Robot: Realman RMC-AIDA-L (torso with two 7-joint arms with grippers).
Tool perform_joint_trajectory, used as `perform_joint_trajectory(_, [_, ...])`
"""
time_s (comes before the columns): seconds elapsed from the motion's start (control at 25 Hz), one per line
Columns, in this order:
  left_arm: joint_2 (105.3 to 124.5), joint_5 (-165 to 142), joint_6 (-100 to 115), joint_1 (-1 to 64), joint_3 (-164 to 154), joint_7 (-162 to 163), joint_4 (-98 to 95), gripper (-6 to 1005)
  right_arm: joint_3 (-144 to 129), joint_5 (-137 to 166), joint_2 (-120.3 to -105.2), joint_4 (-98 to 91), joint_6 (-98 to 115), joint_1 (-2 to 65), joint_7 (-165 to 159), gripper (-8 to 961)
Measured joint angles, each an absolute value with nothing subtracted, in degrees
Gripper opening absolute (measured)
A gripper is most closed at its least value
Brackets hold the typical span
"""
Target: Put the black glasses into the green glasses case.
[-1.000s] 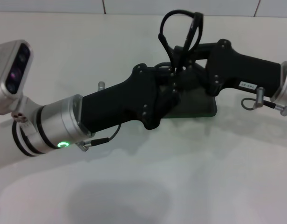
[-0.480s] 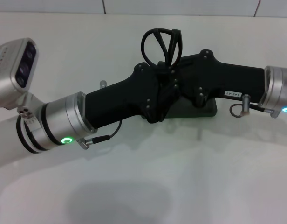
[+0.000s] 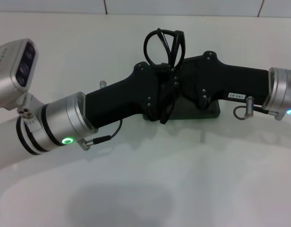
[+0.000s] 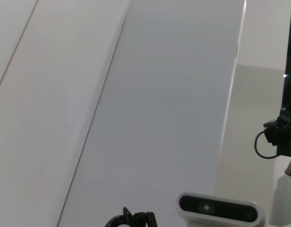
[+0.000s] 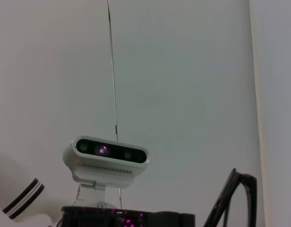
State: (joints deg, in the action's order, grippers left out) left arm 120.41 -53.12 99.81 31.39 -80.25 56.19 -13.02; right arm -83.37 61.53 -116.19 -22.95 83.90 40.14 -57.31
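The black glasses (image 3: 165, 46) stand up above the spot where both grippers meet, over the middle of the table. My right gripper (image 3: 177, 79) reaches in from the right and looks shut on their lower part. From the left, my left gripper (image 3: 158, 92) presses up against the same spot; its grip is hidden. The green glasses case (image 3: 208, 112) lies on the table under and behind the right gripper, mostly covered by it. A rim of the glasses (image 5: 234, 198) shows in the right wrist view, and a small part of the glasses (image 4: 132, 220) shows in the left wrist view.
The white table (image 3: 183, 179) spreads all around the arms. A tiled wall edge (image 3: 136, 7) runs along the back. Each wrist view shows the other arm's camera housing (image 5: 110, 158), (image 4: 218, 213).
The right gripper has carried the glasses slightly left and down, still meeting the left gripper. In the last half second both arms hardly moved.
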Motion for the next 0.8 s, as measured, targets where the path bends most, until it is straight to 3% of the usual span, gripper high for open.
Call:
perform_joint_trajectory(0.4, [119.87,-53.08,103.69,29.14,-80.41,55.88,-13.49,35,-83.26,61.75,-115.96,-23.06,83.34,39.81,-58.94,97])
perform_joint_trajectory(0.8, [116.40,-53.02,114.09,21.05,-77.68,52.72,-15.78,35,-82.97,89.83,-113.32,-44.84,79.61,40.53,-85.47,97])
